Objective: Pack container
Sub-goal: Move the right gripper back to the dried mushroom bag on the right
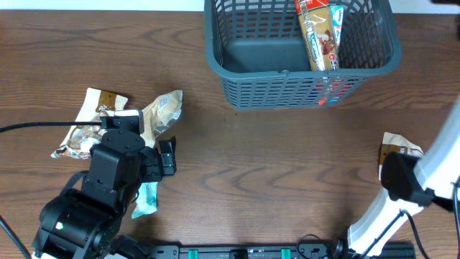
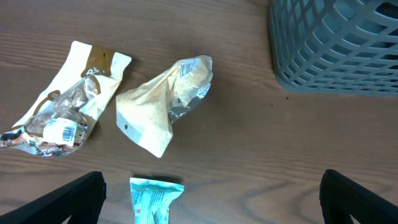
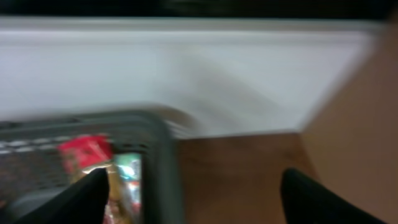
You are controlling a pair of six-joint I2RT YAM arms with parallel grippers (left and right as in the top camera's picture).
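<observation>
1. Our left gripper (image 2: 211, 182) hangs over the wooden table (image 1: 273, 169) with its jaws spread wide, gripping nothing.
2. Between its fingers, nearer the left one, we see the end of a teal packet (image 2: 152, 199) lying flat on the wood, touching neither finger.
3. Just ahead of that packet lies a crumpled beige packet (image 2: 165, 106). To its left is a white-and-brown packet (image 2: 65, 109) with a clear window, and the two lie close together.
4. Ahead and to the right of this gripper stands a corner of the container (image 2: 336, 43), well apart from those packets.
5. Our right gripper (image 3: 194, 179) also has its jaws apart, with nothing between them. Its wrist view is badly blurred.
6. Ahead of it and to its left we make out the container's rim corner, with a red wrapper (image 3: 84, 152) inside.
7. From overhead, the container sits upright at the table's far side, and a long snack packet (image 1: 320, 32) lies in its right half.
8. Beside the right arm lies a beige-and-brown packet (image 1: 397, 147), partly hidden by that arm.
</observation>
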